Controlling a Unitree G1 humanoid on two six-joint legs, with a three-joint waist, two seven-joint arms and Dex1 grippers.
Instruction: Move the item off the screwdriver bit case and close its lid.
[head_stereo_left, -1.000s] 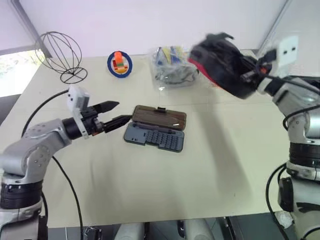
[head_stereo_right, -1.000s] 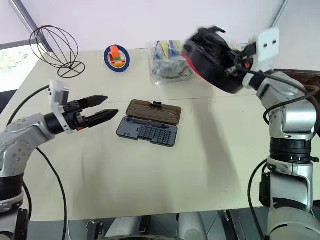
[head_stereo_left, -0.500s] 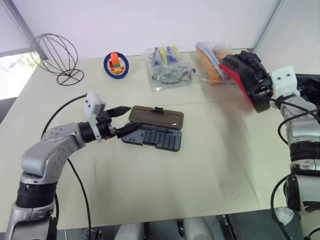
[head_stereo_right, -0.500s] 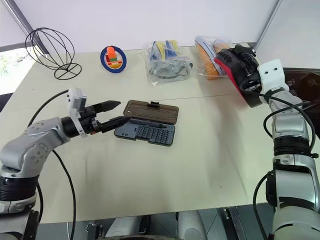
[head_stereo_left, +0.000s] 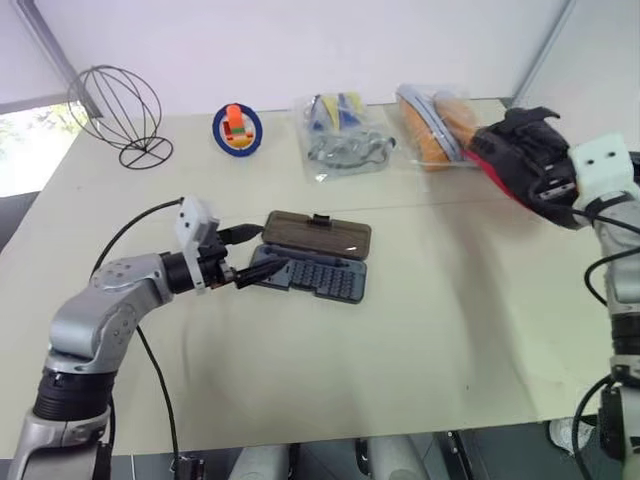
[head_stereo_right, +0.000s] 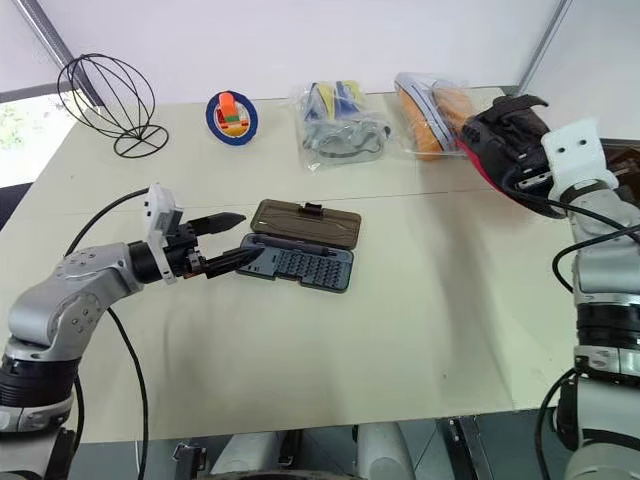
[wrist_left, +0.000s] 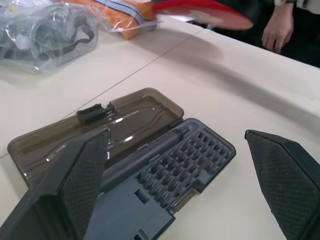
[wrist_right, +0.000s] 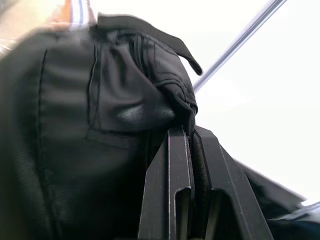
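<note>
mitt (head_stereo_right: 505, 145) pinched in right gripper (wrist_right: 192, 150) at table's (head_stereo_right: 400, 320) right edge; left gripper (head_stereo_right: 232, 240) spread wide at open case (head_stereo_right: 295, 258).

My arms are silver-grey metal with rounded joint housings and black collars between the segments. My left gripper (head_stereo_left: 252, 252) has two black pointed fingers (wrist_left: 82, 185) whose inner faces carry a fine cross-hatched texture. A white boxy camera block sits on each wrist, and the right one seems to have two small dark dots. Thin black cables loop from the wrists back along both arms.
</note>
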